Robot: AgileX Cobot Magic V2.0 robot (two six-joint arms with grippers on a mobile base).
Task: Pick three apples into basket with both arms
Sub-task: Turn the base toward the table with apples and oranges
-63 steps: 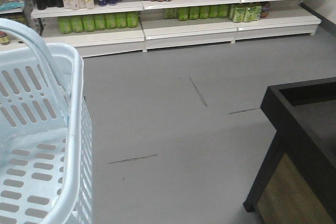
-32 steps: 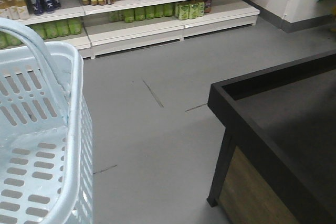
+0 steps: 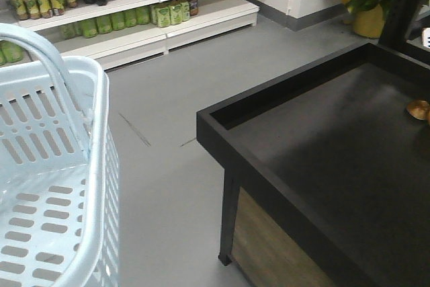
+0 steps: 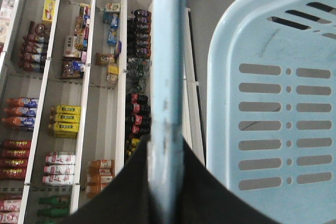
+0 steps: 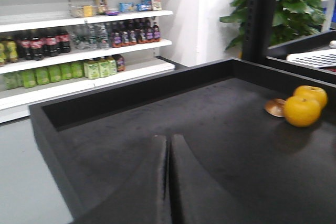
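My left tool (image 4: 167, 171) clamps the basket (image 3: 99, 139) handle; right tool (image 5: 168, 182) together, empty. Basket looks empty, no apples visible yet: all three left.

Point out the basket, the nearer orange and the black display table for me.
basket (image 3: 102, 139): front-facing view, on its right side rim.
nearer orange (image 5: 302, 112): right wrist view, middle of its skin.
black display table (image 3: 316, 159): front-facing view, bare part of its sunken top.
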